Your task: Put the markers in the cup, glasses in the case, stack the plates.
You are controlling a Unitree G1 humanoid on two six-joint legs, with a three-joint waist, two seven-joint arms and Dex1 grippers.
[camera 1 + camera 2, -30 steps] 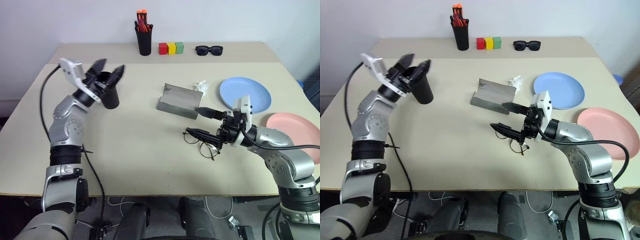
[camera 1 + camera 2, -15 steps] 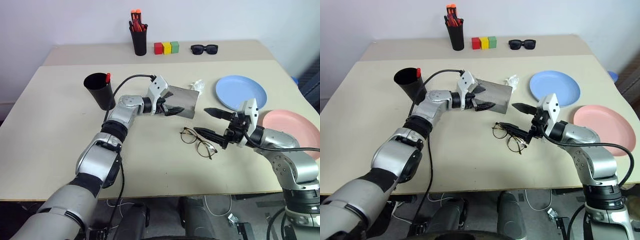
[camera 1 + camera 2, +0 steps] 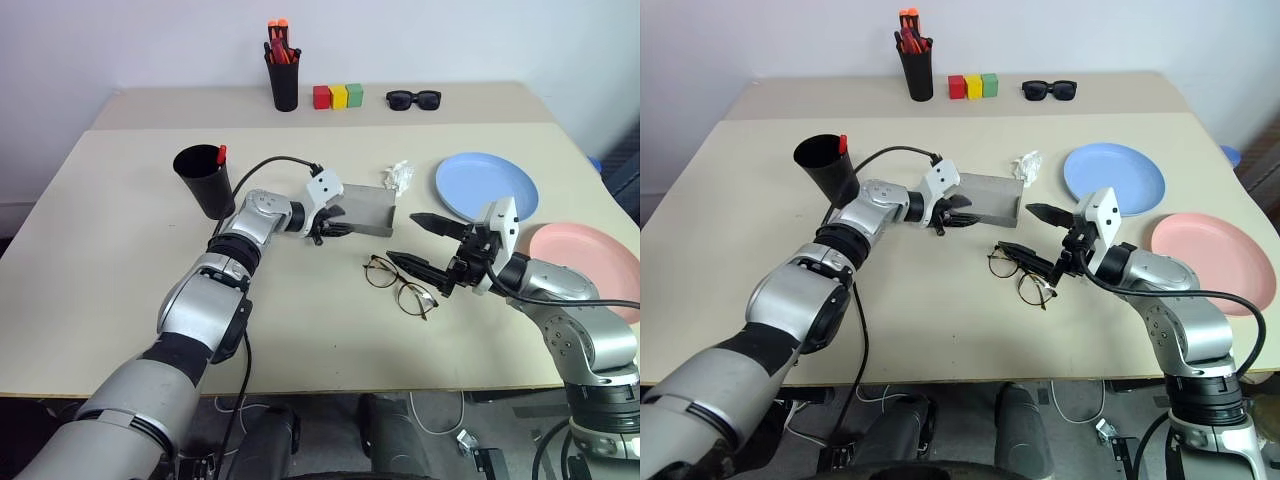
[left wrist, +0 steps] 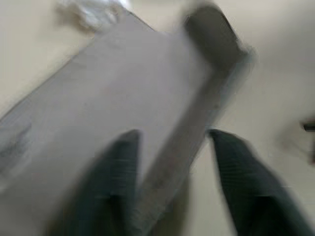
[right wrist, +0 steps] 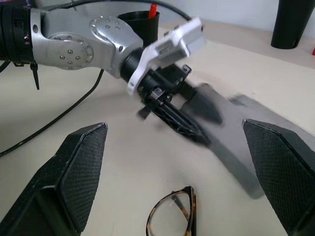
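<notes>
1. Since a second ago, left gripper (image 3: 335, 228) swung from the wide black tapered plastic cup (image 3: 205, 183) at upper left to centre; its fingers straddle the grey felt-like oblong case's (image 3: 366, 208) edge.
2. Right gripper (image 3: 420, 242), right of centre, stands wide open just beside the thin wire-rimmed glasses (image 3: 398, 287).
3. Red-capped marker (image 3: 220, 154) stands in the cup.

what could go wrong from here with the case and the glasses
1. The left gripper has its fingers astride one edge of the grey case; such a thin hold at one end could slip or push the case along the table.
2. The glasses lie flat just beside the open right gripper; a low approach could nudge them or bend the thin frame.
3. Both grippers sit close together, so they could collide.
</notes>
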